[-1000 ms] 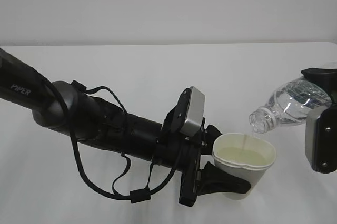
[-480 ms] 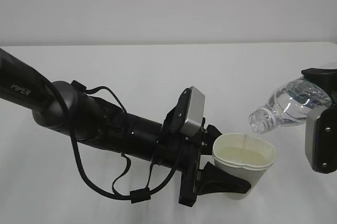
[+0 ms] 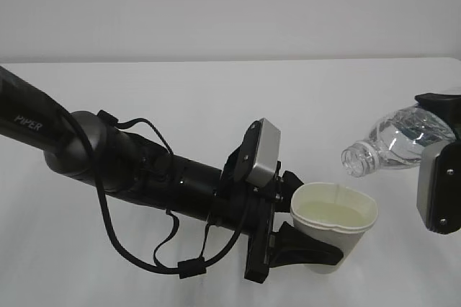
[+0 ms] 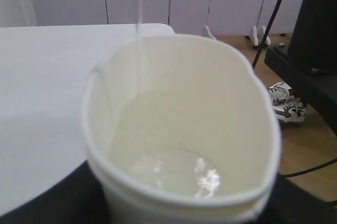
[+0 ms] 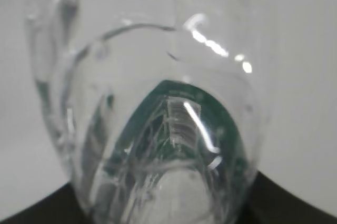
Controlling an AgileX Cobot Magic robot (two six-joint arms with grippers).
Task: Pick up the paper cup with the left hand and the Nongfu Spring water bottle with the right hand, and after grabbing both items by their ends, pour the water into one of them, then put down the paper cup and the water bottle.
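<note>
My left gripper [image 3: 320, 222] is shut on the white paper cup [image 3: 338, 231] and holds it upright just above the table, its black fingers [image 4: 52, 205] around the cup's lower wall. Water [image 4: 174, 174] fills most of the cup. The Nongfu Spring water bottle [image 3: 400, 141] lies tilted above and right of the cup, open neck [image 3: 356, 161] down-left over the rim. My right gripper [image 3: 434, 141] is shut on its base end. A thin stream [image 4: 138, 19] shows in the left wrist view only. The green label [image 5: 179, 124] shows through the clear bottle in the right wrist view.
The white table [image 3: 216, 105] runs back to a pale wall. Its far edge [image 4: 158, 27] shows past the cup, with wooden floor, a pair of shoes [image 4: 284, 105] and a black stand [image 4: 316, 45] beyond. My left arm [image 3: 108, 156] lies across the table's left half.
The bottle has lifted slightly and its neck has tipped up a little. The thin stream seen before in the exterior view no longer shows there. The cup and left arm have stayed still.
</note>
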